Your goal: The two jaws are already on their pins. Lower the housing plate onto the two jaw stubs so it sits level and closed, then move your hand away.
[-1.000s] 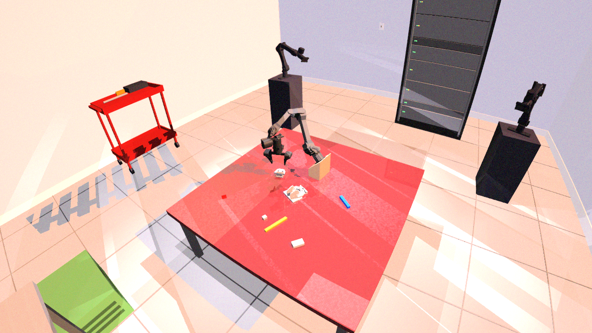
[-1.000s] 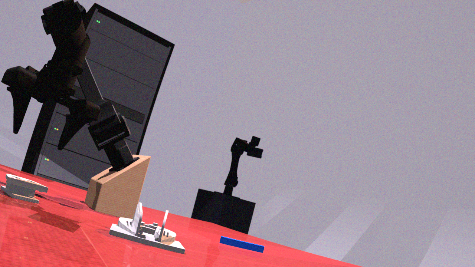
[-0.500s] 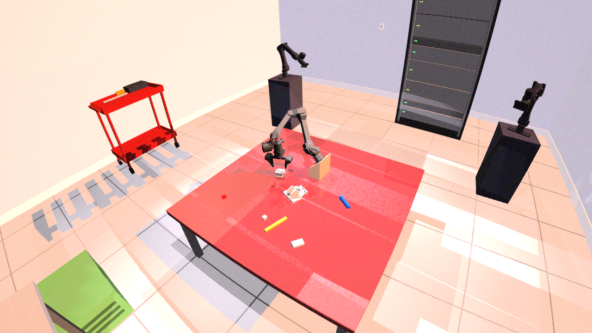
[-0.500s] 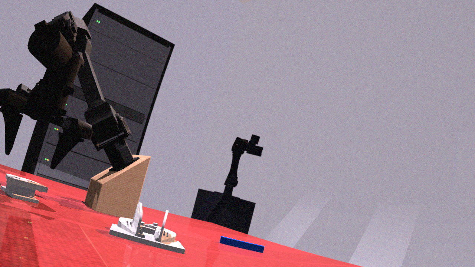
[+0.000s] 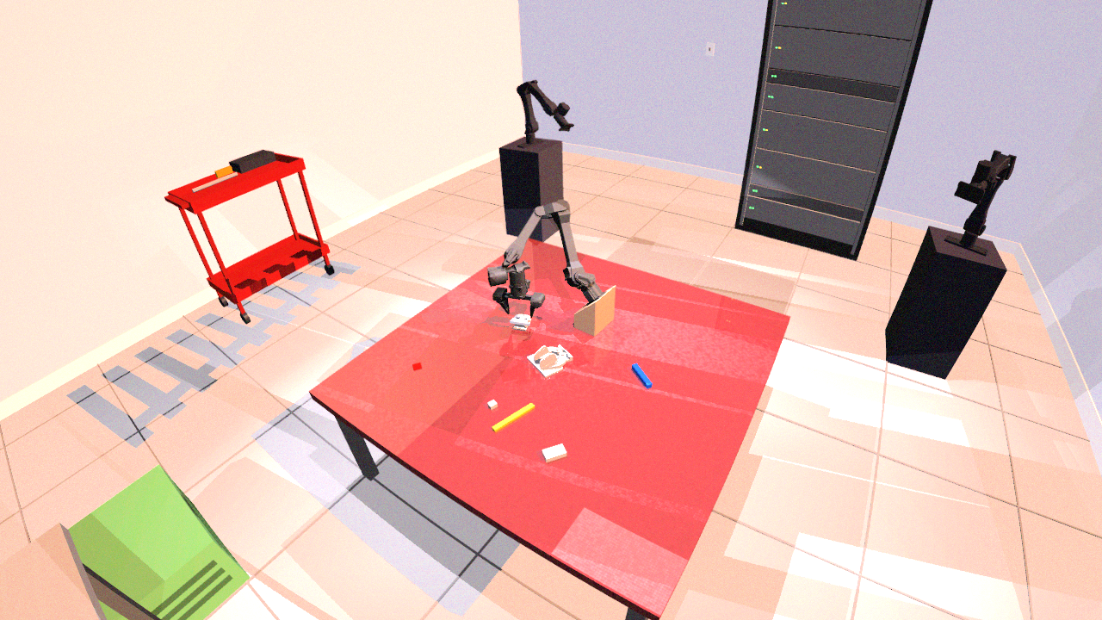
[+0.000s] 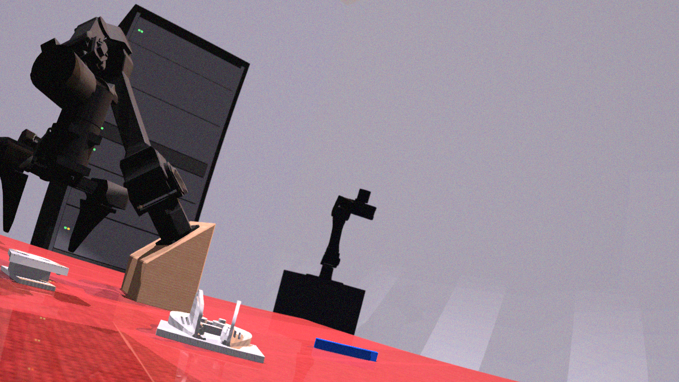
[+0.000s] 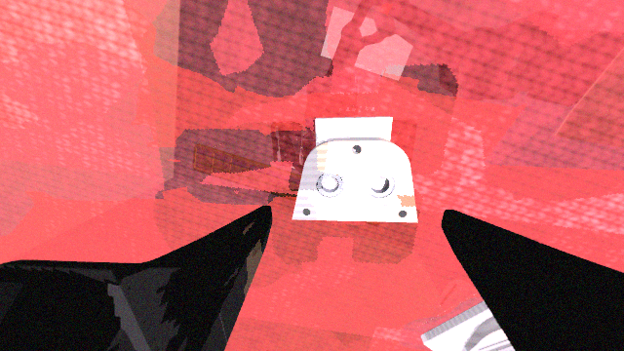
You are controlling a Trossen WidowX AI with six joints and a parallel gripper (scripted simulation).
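Observation:
The white housing plate (image 5: 521, 317) (image 6: 40, 262) (image 7: 356, 166) has two large holes and three small ones. It rests level on a small white stand, apart from the base. The white base (image 5: 549, 373) (image 6: 211, 348) (image 7: 450, 331) lies on the table, partly hidden behind a finger in the wrist view. Two thin jaw parts, one (image 6: 198, 309) at the left and one (image 6: 235, 317) at the right, rise from it. My gripper (image 5: 519, 312) (image 6: 38, 241) (image 7: 354, 214) is open and empty, pointing down above the housing plate, with one finger to each side in the wrist view.
A wooden wedge block (image 5: 595, 314) (image 6: 166, 275) stands at the arm's foot. On the red table (image 5: 616, 462) lie a blue bar (image 5: 640, 375) (image 6: 345, 349), a yellow bar (image 5: 514, 417), a white block (image 5: 554, 452), a small white cube (image 5: 492, 404) and a red square (image 5: 417, 366).

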